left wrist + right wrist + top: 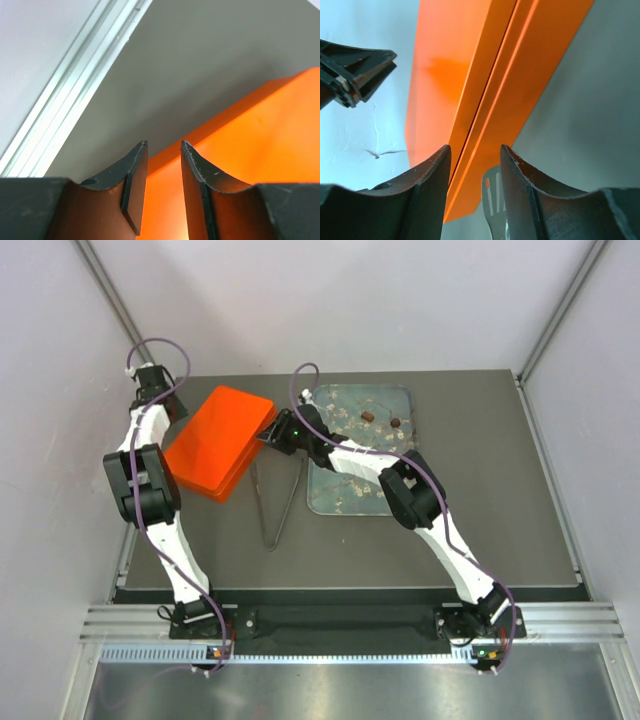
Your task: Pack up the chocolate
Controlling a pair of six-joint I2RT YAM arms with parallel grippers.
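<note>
The chocolate (367, 417) lies on the tray (345, 502), at its far part: two small brown pieces in the top view, the second (396, 422) just beside the first and not touching it. The tray stands near the middle of the table (500, 530). The right arm (400, 480) crosses over the tray's left and middle part and hides some of it, so I cannot tell if more pieces lie under it.

An orange box (215, 440) lies left of the tray, with its lid on. Metal tongs (280, 505) lie on the table between the box and the tray, their legs spread toward the far side, and the right arm reaches over them.

The right gripper (268, 435) is at the right edge of the box. In its wrist view the fingers (432, 190) stand a little apart and the box's edge (485, 100) runs down into the gap, with a tip of the tongs (492, 197) behind. I cannot tell if the fingers press on the box.

The left gripper (176, 410) is at the left long side of the box. Its fingers (134, 185) leave a narrow gap, with the orange surface (260, 140) right behind it. Whether they pinch the box, I cannot tell.
</note>
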